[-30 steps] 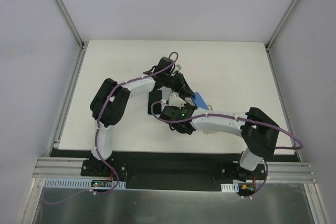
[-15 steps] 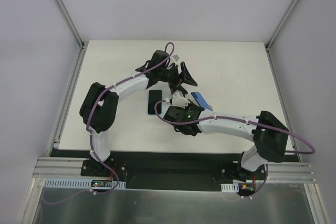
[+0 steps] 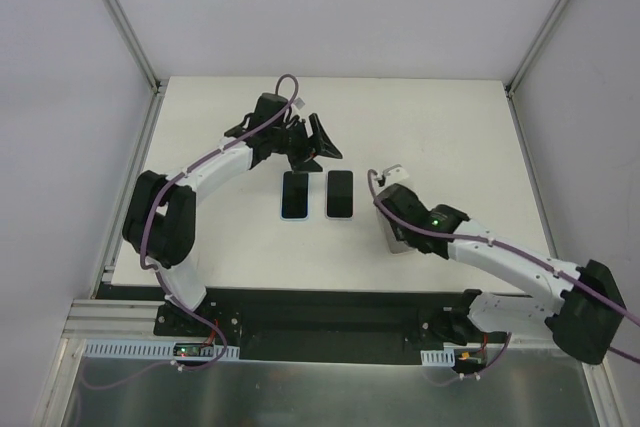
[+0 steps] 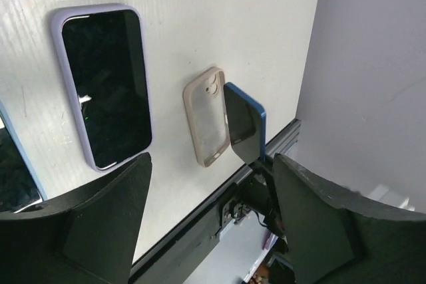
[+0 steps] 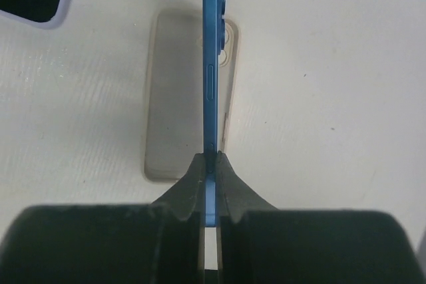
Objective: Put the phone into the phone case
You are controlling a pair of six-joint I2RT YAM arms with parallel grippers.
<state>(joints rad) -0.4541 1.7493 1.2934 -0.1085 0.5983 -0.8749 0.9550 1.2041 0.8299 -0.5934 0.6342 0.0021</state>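
Right gripper (image 5: 210, 164) clamped on end of blue phone (image 5: 212, 64), held on edge over empty beige case (image 5: 176, 98), which lies flat on table (image 3: 450, 127). Left gripper (image 3: 316, 145) jaws apart, holding nothing, near two cased phones (image 3: 294, 195). Phone not seated yet; laying flat and pressing in remain.

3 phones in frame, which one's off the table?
The blue phone, pinched on edge in the right gripper over the empty beige case. The lavender-cased phone and the blue-cased phone lie flat, screens up.
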